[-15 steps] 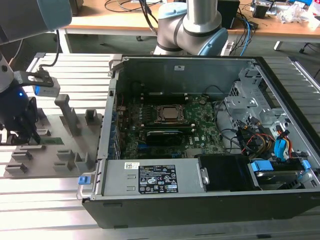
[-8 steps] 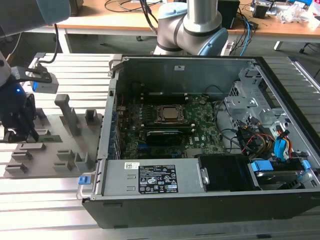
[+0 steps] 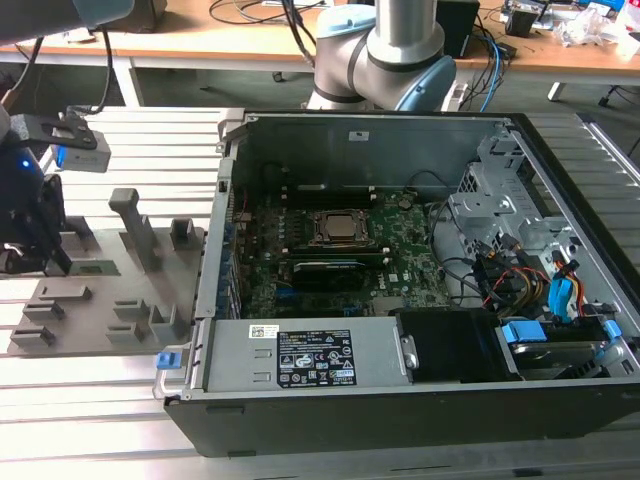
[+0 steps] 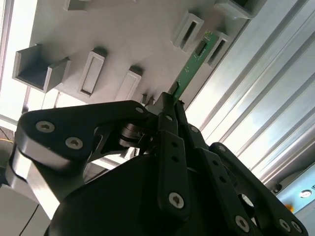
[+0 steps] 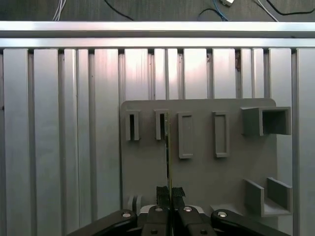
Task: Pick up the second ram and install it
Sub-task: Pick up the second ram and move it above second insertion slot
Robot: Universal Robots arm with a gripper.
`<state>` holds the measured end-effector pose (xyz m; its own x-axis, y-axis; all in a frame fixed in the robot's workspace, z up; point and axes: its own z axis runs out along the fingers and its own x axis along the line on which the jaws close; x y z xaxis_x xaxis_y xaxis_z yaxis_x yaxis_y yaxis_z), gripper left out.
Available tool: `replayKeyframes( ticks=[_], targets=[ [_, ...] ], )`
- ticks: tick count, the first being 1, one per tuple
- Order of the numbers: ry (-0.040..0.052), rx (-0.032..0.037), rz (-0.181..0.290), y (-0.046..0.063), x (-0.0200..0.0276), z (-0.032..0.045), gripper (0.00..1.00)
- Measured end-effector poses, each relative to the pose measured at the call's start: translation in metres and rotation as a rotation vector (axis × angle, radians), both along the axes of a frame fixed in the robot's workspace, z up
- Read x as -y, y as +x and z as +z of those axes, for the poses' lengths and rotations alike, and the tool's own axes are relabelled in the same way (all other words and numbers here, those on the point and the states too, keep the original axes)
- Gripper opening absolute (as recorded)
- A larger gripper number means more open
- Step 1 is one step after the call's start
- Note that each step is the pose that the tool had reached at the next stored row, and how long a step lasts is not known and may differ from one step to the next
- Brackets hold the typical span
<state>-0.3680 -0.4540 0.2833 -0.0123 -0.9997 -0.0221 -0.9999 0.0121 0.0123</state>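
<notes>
The second ram (image 4: 192, 65) is a thin green board with dark chips, and my gripper (image 4: 171, 100) is shut on one end of it. Its free end points at the narrow slot holders (image 4: 188, 29) of the grey fixture plate (image 4: 123, 29). In the first wrist view the ram (image 5: 168, 152) shows edge-on as a thin line running from my gripper (image 5: 170, 192) to beside a slot holder (image 5: 161, 125). In the exterior view my gripper (image 3: 40, 240) is at the far left over the fixture plate (image 3: 100, 300), well apart from the open computer case (image 3: 360, 400).
The motherboard (image 3: 400, 250) lies inside the case with the CPU socket (image 3: 338, 228) in its middle and a black card (image 3: 325, 270) just in front. Cables and drive bays (image 3: 530, 270) crowd the exterior view's right. Taller grey holders (image 3: 135, 225) stand on the fixture plate.
</notes>
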Motion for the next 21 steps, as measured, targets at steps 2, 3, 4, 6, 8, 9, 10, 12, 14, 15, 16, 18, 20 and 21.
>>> replayKeyframes(
  ticks=[2, 3, 4, 6, 8, 9, 10, 12, 14, 15, 16, 18, 20, 21],
  targets=[
    [-0.0001, 0.0001, 0.0, 0.0, 0.0, 0.0048, 0.14],
    [-0.0001, 0.0, 0.0, 0.0, 0.0, 0.0069, 0.14],
    [-0.0003, 0.0, 0.0, 0.0, 0.0, 0.0101, 0.14],
    [-0.0006, 0.0, 0.0, 0.0, 0.0, 0.0153, 0.14],
    [-0.0009, 0.0, 0.0, 0.0, 0.0, 0.0218, 0.14],
    [-0.0009, 0.0, 0.0, 0.0, 0.0, 0.0239, 0.14],
    [-0.001, -0.0001, 0.0, 0.0, 0.0, 0.0254, 0.14],
    [-0.0012, -0.0001, 0.0, 0.0, 0.0, 0.029, 0.14],
    [-0.0012, 0.0, 0.0, 0.0, 0.0, 0.0321, 0.14],
    [-0.0013, 0.0, 0.0, 0.0, 0.0, 0.034, 0.14],
    [-0.0013, 0.0, 0.0, 0.0, 0.0, 0.0354, 0.14],
    [-0.0014, 0.0, 0.0, 0.0, 0.0, 0.0453, 0.14],
    [-0.0013, 0.0, 0.0, 0.0, 0.0, 0.0502, 0.14],
    [-0.0013, 0.0001, 0.0, 0.0, 0.0, 0.0535, 0.14]
  ],
)
